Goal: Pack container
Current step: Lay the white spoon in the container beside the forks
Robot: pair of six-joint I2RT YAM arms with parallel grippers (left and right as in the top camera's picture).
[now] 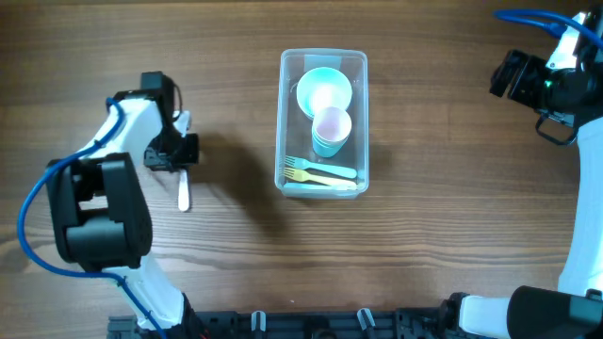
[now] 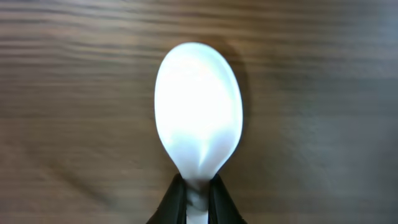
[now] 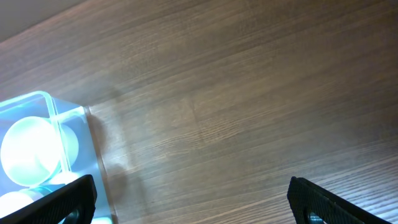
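This is looking like a robotics lab bench rather than a home or shop. A wood-grain table (image 1: pixel 424 245) is filling every view edge to edge. Two white-and-black robot arms are reaching over it, the left arm (image 1: pixel 104 188) at the left of the overhead view and the right arm (image 1: pixel 579 141) at the far right, each trailing a blue cable (image 1: pixel 29 202). A black mounting rail (image 1: pixel 283 325) is running along the bottom edge.

Brown wood-grain table (image 1: pixel 433 207), streaked darker. The clear, blue-tinted rectangular plastic tub (image 1: pixel 282 122) shows a round turquoise bowl (image 1: pixel 324 89), pale pink cup (image 1: pixel 332 124) and yellow plastic fork (image 1: pixel 325 177); left of the tub, a white plastic spoon (image 2: pixel 198 112).
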